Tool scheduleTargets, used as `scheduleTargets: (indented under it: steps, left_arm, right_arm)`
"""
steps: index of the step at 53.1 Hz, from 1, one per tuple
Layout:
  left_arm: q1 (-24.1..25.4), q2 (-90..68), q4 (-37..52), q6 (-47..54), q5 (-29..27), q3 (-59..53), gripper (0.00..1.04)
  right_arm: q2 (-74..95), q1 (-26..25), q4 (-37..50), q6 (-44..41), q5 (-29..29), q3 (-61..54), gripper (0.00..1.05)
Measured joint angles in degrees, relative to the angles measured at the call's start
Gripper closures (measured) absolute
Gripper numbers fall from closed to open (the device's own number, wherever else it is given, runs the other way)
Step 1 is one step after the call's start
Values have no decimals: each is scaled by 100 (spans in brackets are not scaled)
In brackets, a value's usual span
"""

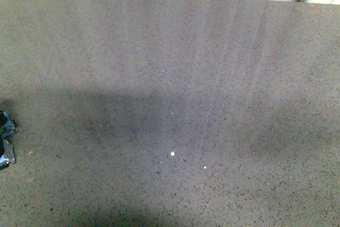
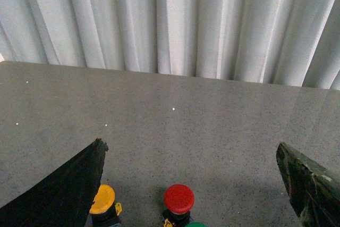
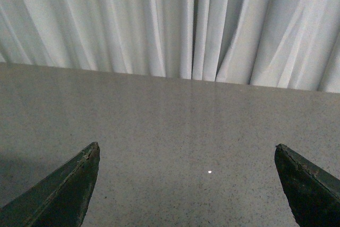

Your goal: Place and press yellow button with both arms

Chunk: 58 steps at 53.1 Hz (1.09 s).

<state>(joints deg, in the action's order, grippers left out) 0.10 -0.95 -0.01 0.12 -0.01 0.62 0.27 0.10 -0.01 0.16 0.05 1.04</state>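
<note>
Speckled grey tabletop [image 1: 170,78], backed by a pleated white curtain [image 2: 170,19], was shown in all three views. The left gripper [image 2: 189,144] was held above it with its two dark fingers spread wide and nothing between them. The right gripper [image 3: 186,146] was likewise spread and gripped nothing. The small push-button switch with a round yellow mushroom cap and black body [image 2: 102,199] stood upright on the table just beside one finger of the left gripper and was partly hidden by it; whether they touched could not be told. A similar switch with a round red cap [image 2: 179,198] stood near it but apart, and a sliver of a green cap [image 2: 195,225] was cut off by the picture's edge. The task was judged to be at its very start: the yellow switch had been neither grasped, placed nor pressed. Wide bare table was seen ahead of both grippers as far as the far edge under the curtain. Only a crumpled blue-silver scrap [image 1: 6,136] lay at the left edge of the front view, where neither arm was seen.
</note>
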Motion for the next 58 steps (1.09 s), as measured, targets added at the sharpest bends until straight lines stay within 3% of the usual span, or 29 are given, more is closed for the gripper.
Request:
scheduleTargets:
  steps: [16, 20, 22, 27, 39, 47, 58]
  left_arm:
    - [0, 0, 0, 0, 0, 0, 9]
    - [186, -807, -1244, 168, 859, 557, 9]
    - [219, -1617, -1401, 254, 1108, 828, 9]
    - [389, -3195, -404, 481, 1152, 1084, 9]
    - [1617, -6557, 2549, 896, 1303, 1436, 9]
    - [2149, -7700, 3112, 1154, 1388, 1609, 9]
    - [2339, -8461, 3453, 1217, 1438, 1982, 9]
  right_arm:
    - [0, 0, 0, 0, 0, 0, 9]
    - [0, 0, 0, 0, 9, 0, 9]
    - [0, 0, 0, 0, -9, 0, 9]
    - [0, 0, 0, 0, -4, 0, 9]
    - [0, 0, 0, 0, -4, 0, 9]
    - [0, 0, 0, 0, -4, 0, 9]
    - [0, 0, 0, 0, -4, 0, 9]
